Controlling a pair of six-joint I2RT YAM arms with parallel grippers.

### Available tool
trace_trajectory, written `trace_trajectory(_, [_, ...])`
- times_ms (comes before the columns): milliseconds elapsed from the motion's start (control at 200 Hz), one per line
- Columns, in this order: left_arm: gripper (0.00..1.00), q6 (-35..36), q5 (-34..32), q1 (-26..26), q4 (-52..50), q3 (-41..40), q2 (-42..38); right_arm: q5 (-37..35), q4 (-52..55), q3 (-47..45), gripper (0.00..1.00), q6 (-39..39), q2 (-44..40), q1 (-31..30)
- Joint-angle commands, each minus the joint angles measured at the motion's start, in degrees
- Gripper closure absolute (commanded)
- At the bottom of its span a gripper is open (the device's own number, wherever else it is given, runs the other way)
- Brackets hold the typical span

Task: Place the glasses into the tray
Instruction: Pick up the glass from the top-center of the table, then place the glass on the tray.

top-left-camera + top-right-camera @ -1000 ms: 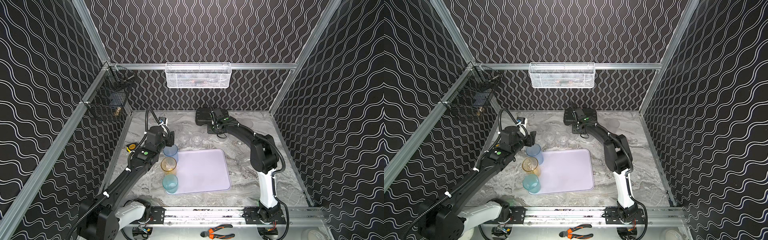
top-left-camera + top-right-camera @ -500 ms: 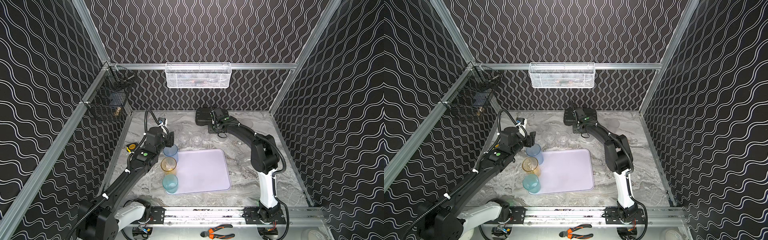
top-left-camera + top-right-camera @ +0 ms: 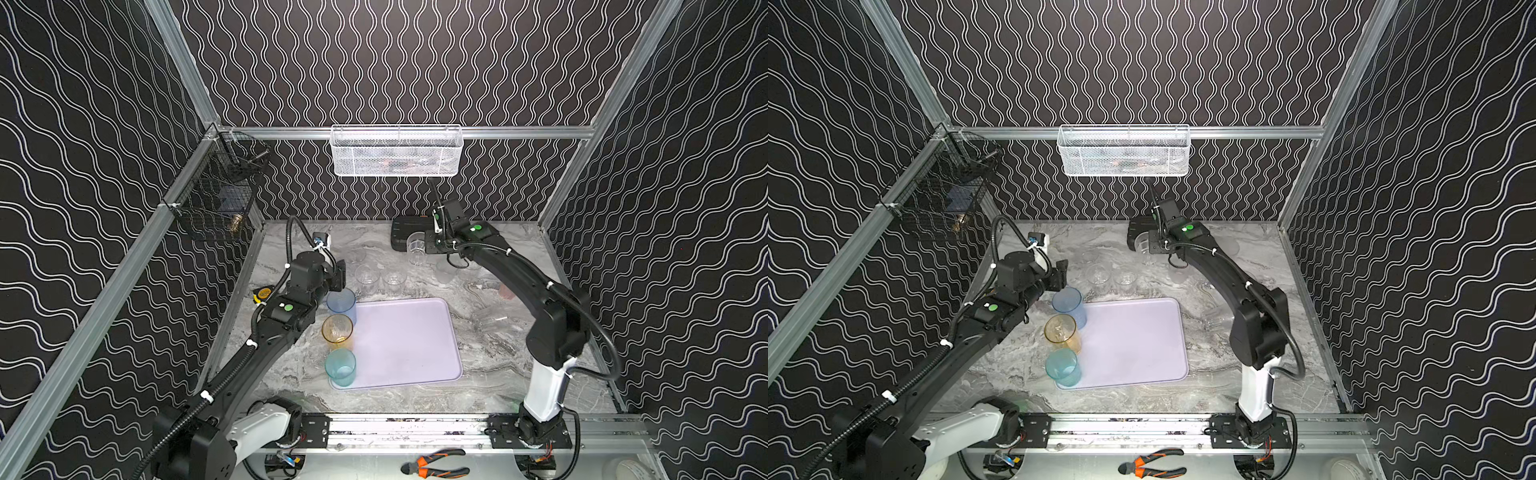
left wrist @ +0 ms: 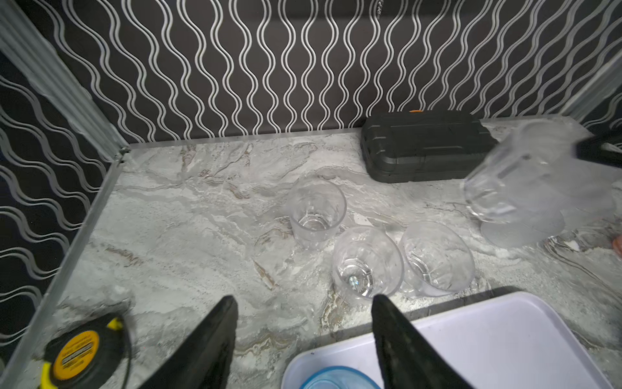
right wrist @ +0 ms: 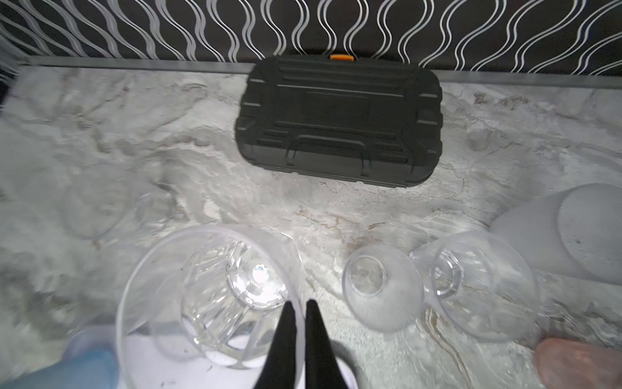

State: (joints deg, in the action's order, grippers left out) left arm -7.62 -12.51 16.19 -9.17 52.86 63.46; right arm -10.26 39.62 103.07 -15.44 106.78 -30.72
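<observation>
Right gripper (image 5: 300,308) has been closed since a second ago. Its fingers are now pressed together on the wall of a clear faceted plastic tumbler (image 5: 208,286), pinched at the rim. Left arm is found almost where it was.

Left gripper (image 4: 303,303) is held with jaws spread and nothing between them, above the far left corner of the flat pale lilac rectangular tray (image 3: 411,345).

The pinched tumbler is seen lifted off the grey marble tabletop (image 3: 490,374) and tilted. It is just in front of the black ribbed plastic case (image 5: 340,118) at the far wall, beyond the tray's far edge (so not in the tray).

Three taller tumblers are lined up along the tray's left edge: translucent blue tumbler (image 3: 341,305) far, amber tumbler (image 3: 337,330) middle, teal tumbler (image 3: 340,368) near.

Three small clear tumblers (image 4: 367,266) are seen upright on the marble, just past the tray's far edge.

A frosted whitish tumbler (image 5: 565,232) is seen to the right of the held one; upright or tipped cannot be told. A pink tumbler (image 5: 579,363) is partly visible further right.
</observation>
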Motion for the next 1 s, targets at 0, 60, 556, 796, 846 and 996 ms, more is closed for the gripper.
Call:
trace_trajectory(0, [0.33, -2.5, -3.3, 0.1, -5.8, 3.3, 0.8, 2.6, 6.1, -1.7, 1.00, -0.1, -3.1, -2.6])
trace_trajectory(60, [0.33, -3.8, -3.6, 0.1, -8.5, 5.0, 1.1, 2.2, 8.2, -3.0, 1.00, 0.1, -4.6, -5.1])
trace_trajectory(556, [0.33, -8.2, -0.4, -1.5, -11.5, 1.6, -0.3, 6.3, 4.1, -9.2, 1.00, -4.4, 1.9, -20.2])
trace_trajectory(796, [0.33, -9.1, 0.7, -2.4, -10.4, -0.2, -0.7, 5.0, 0.9, -7.4, 1.00, -3.9, 6.7, -20.2])
trace_trajectory(846, [0.33, -9.2, 0.9, -2.5, -10.2, -0.3, -0.5, 4.6, 0.0, -7.5, 1.00, -3.8, 7.4, -20.2])
trace_trajectory(996, [0.33, -9.4, 1.4, -2.7, -9.7, -0.8, -0.3, 4.9, -1.1, -6.1, 1.00, -4.0, 10.8, -20.3])
